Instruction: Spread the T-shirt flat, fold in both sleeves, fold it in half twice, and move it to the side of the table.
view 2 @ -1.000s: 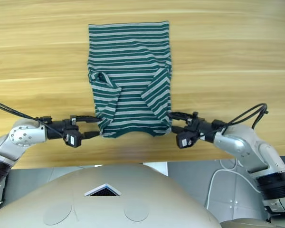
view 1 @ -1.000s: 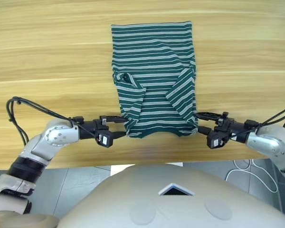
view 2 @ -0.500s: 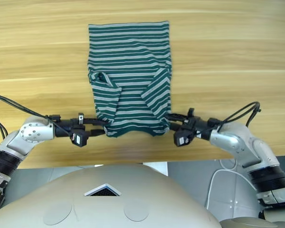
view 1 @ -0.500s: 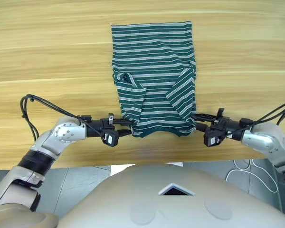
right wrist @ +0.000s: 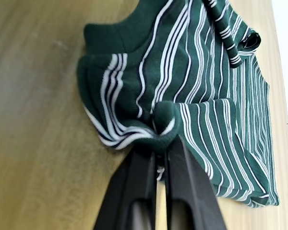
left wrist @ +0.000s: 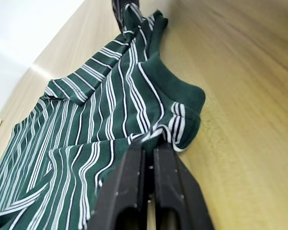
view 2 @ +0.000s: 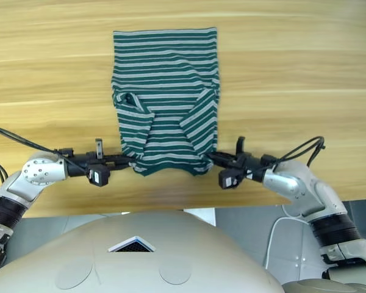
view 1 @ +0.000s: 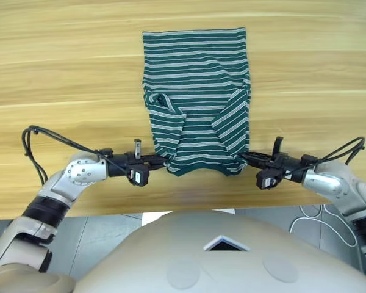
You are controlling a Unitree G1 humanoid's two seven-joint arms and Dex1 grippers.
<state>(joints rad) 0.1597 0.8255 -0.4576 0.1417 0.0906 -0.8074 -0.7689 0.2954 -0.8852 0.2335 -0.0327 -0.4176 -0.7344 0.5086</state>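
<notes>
A dark green T-shirt (view 1: 197, 91) with white stripes lies on the wooden table (view 1: 61, 79), both sleeves folded in over its middle. My left gripper (view 1: 163, 161) is shut on the shirt's near left corner, seen close up as green cloth pinched between the black fingers (left wrist: 139, 163). My right gripper (view 1: 243, 158) is shut on the near right corner, where a bunched fold of T-shirt (right wrist: 158, 81) sits between its fingers (right wrist: 144, 167). Both near corners are slightly gathered and pulled inward.
Bare wood lies on both sides of the shirt and beyond its far edge. The table's near edge (view 1: 171, 207) runs just behind the grippers, with grey floor and a cable (view 1: 326, 229) below at the right.
Both grippers were already at the shirt's near corners and have now shut on them. The near hem is now drawn in and slightly raised.
</notes>
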